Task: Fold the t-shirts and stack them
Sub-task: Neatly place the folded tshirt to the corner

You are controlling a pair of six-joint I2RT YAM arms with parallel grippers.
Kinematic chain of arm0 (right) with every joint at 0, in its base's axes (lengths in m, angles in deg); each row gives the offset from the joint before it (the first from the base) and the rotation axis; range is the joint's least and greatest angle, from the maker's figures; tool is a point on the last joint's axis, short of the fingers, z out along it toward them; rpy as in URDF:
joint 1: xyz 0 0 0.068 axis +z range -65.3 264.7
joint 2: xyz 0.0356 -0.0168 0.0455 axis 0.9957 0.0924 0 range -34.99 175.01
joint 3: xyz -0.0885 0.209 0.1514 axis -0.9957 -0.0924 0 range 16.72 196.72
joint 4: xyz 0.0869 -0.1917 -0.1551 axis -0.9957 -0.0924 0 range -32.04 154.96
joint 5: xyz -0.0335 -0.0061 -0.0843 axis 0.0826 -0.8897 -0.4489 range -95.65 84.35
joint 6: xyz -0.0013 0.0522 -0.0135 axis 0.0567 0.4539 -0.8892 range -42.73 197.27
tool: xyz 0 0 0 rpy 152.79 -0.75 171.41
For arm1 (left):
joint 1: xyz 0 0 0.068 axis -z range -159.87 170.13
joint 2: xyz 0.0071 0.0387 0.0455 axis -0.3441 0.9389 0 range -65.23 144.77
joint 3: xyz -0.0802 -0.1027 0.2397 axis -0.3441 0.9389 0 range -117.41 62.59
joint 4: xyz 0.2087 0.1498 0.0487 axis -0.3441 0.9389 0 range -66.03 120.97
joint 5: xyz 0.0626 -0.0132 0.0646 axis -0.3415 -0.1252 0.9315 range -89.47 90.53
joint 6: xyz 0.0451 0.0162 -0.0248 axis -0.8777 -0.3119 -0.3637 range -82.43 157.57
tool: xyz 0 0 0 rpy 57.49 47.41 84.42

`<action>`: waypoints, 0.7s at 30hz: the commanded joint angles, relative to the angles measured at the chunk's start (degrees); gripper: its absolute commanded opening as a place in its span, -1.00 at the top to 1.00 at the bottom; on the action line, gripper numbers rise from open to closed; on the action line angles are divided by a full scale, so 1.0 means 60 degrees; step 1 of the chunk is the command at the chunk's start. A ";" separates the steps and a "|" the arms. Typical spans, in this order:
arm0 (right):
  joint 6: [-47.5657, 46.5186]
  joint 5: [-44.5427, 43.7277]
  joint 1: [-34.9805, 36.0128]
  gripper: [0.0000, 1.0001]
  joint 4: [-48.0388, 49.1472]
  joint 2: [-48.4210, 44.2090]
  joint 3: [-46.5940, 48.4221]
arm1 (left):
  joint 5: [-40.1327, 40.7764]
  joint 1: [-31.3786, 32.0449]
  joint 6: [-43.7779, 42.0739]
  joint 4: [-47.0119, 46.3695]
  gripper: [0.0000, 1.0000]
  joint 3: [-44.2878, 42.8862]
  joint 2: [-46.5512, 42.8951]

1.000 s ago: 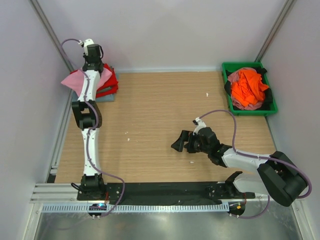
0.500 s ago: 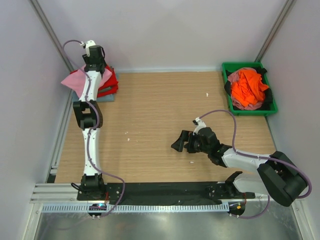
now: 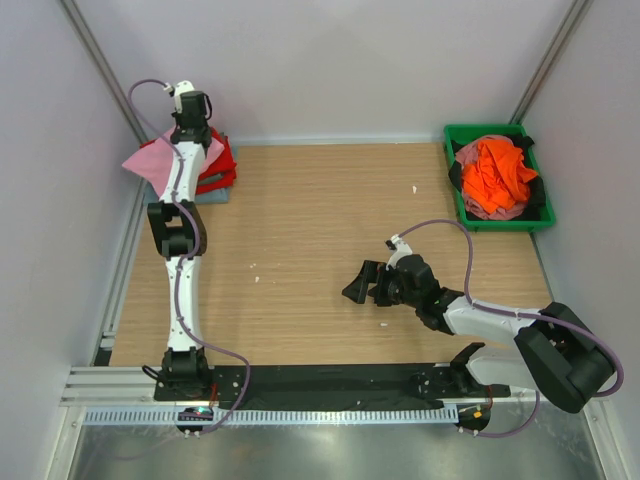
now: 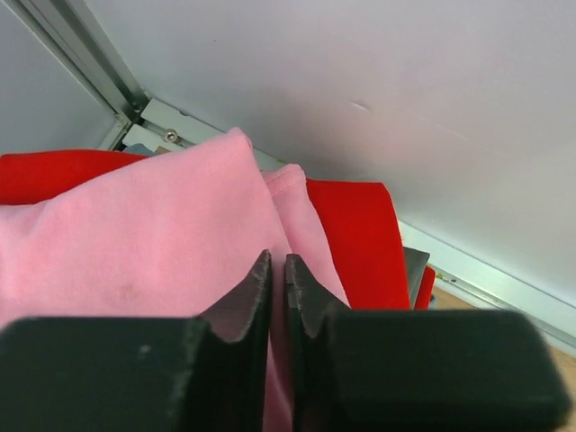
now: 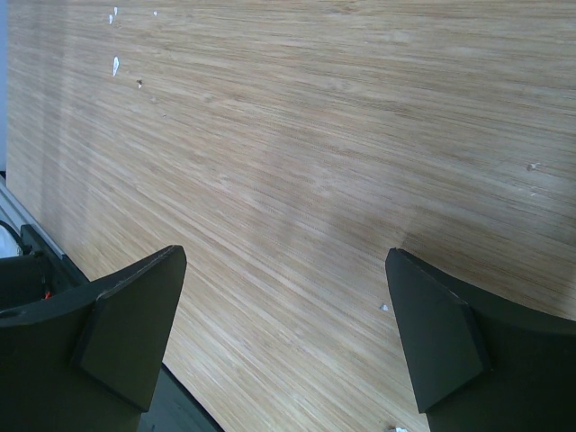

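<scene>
Your left hand (image 4: 277, 261), fingers together, presses the pink shirt (image 4: 135, 243) onto the red shirt (image 4: 355, 234), likely seating the stack. Your right hand (image 5: 288, 333) hangs spread apart over the worktop (image 5: 315, 135).

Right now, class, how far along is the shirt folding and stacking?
Done: the pink shirt, red shirt and grey-blue shirt lie stacked in the far-left corner. In hand: the left gripper, nearly closed, sits over the pink one; whether it pinches cloth is unclear. The right gripper is open above the table. Left: the orange shirt lies crumpled in the bin.
</scene>
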 commanded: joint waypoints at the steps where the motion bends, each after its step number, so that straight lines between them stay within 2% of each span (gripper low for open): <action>1: 0.0022 -0.0033 0.0049 -0.99 0.0557 0.0015 0.0113 | -0.0017 0.0066 -0.0011 -0.0392 0.81 -0.0211 0.0117; 2: 0.0037 -0.0033 0.0049 -0.99 0.0557 0.0015 0.0113 | -0.0017 0.0066 -0.0011 -0.0420 1.00 -0.0196 0.0132; 21: 0.0037 -0.0062 0.0049 -0.99 0.0513 0.0030 0.0157 | -0.0735 0.0638 -0.0875 -0.1300 1.00 -0.0342 0.0088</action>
